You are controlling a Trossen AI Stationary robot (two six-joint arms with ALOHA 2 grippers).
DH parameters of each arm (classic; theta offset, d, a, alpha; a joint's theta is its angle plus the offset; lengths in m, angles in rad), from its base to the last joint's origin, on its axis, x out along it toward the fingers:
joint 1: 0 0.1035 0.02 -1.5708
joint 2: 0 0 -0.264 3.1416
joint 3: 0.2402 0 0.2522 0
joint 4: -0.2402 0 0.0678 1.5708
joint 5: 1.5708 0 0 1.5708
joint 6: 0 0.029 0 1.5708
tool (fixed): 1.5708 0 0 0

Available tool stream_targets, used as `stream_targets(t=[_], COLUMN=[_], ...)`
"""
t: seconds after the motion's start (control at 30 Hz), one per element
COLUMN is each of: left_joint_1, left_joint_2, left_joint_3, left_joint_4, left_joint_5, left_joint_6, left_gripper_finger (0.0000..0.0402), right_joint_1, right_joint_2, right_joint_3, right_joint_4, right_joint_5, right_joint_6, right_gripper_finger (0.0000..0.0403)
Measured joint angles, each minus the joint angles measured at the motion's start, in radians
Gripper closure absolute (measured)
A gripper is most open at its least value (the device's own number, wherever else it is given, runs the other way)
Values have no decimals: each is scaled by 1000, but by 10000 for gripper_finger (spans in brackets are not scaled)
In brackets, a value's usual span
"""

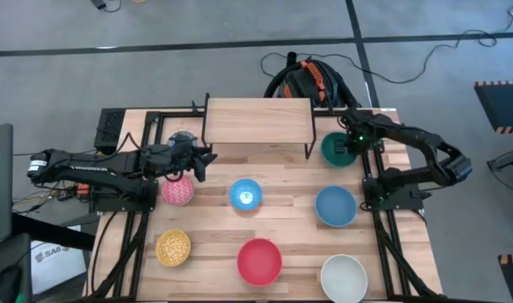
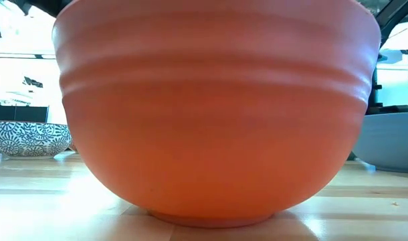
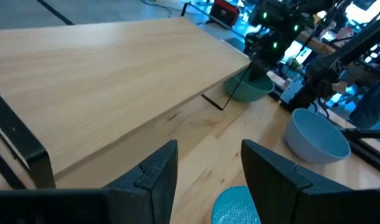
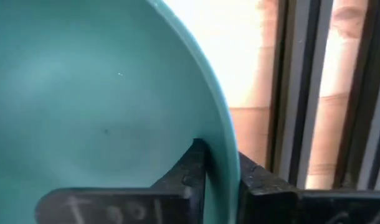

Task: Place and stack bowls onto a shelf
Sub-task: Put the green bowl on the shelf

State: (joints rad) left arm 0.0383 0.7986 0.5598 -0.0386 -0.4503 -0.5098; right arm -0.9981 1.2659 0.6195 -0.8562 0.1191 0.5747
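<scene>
Our right end effector (image 4: 222, 177) is clamped on the green bowl's (image 1: 335, 150) rim, the shelf (image 1: 258, 119) just beside it; the left end effector (image 3: 209, 180) hangs apart.

A robotics lab: a slatted light-wood tabletop (image 1: 282, 227) on black metal framing stands on a grey concrete floor (image 1: 156, 76) marked with black tape lines, loose black cables (image 1: 425, 71) trailing beyond it and a bulky orange-and-black machine with a thick black hose behind the table.
</scene>
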Motion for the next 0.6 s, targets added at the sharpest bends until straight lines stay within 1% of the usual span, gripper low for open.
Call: stream_targets(t=[0.1,0.33,0.5,0.6], left_joint_1=[0,0,0,0], left_joint_2=[0,0,0,0], left_joint_3=[0,0,0,0], left_joint_4=[-12,-25,-25,-24], left_joint_5=[-1,-1,-1,-1], left_joint_6=[0,0,-8,-9], left_gripper_finger=[241,241,241,241], right_joint_1=[0,2,3,10], right_joint_2=[-20,-107,-193,-242], right_joint_3=[-1,-4,-4,23], right_joint_4=[0,-16,-69,-111], right_joint_5=[-3,0,34,85], right_joint_6=[0,16,39,53], right_gripper_finger=[369,375,376,376])
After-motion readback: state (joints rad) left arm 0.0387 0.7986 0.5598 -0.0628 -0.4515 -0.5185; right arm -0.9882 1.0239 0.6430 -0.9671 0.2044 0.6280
